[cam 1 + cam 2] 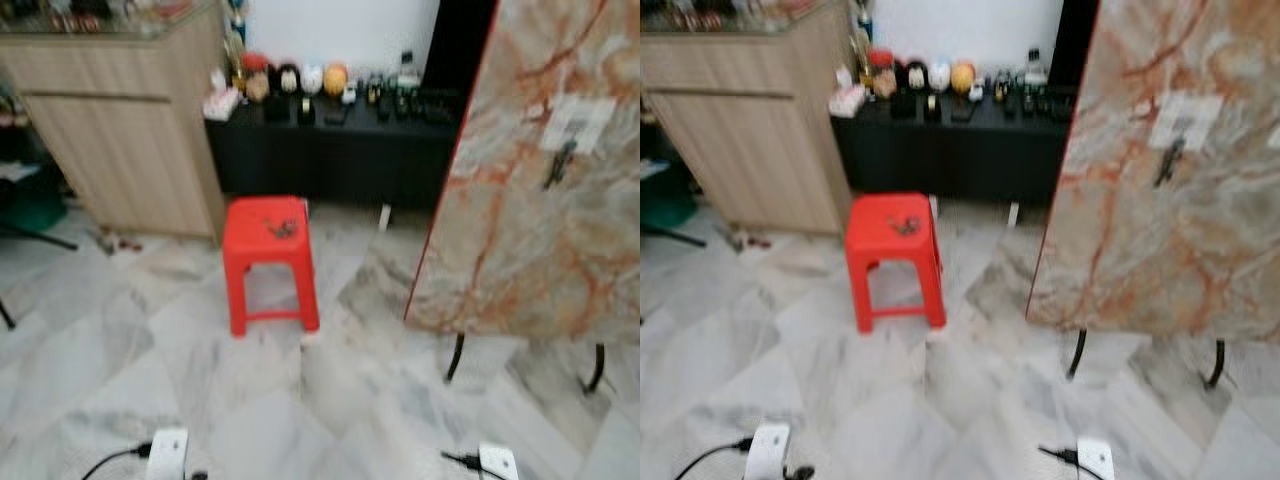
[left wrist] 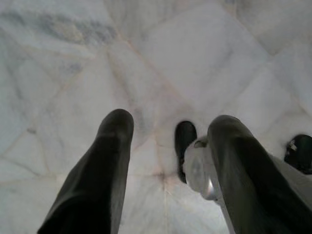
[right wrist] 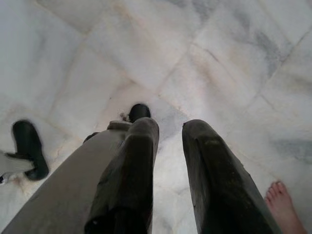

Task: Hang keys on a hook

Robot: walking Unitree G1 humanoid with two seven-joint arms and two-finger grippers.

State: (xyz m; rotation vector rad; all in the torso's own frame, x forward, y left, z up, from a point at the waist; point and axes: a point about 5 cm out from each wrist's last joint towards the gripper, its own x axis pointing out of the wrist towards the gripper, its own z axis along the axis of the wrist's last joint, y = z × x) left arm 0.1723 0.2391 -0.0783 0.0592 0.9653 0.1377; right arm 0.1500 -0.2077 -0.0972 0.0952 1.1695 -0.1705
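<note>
A small dark bunch of keys (image 1: 280, 228) lies on top of a red plastic stool (image 1: 268, 255) on the marble floor ahead. To the right stands a marbled orange-and-cream board (image 1: 530, 200) on black legs. High on it is a white plate (image 1: 577, 125) with a dark hook (image 1: 560, 163) below it. Both arms hang down over the floor, far from the stool. My left gripper (image 2: 170, 127) is open with nothing between its fingers. My right gripper (image 3: 170, 127) is also open and empty, with a narrower gap.
A wooden cabinet (image 1: 120, 130) stands at the back left, beside a low black shelf (image 1: 330, 140) with figurines. A person's bare foot (image 3: 282, 201) is on the floor close to my right gripper. My black feet (image 2: 185, 141) show below. The picture is blurred.
</note>
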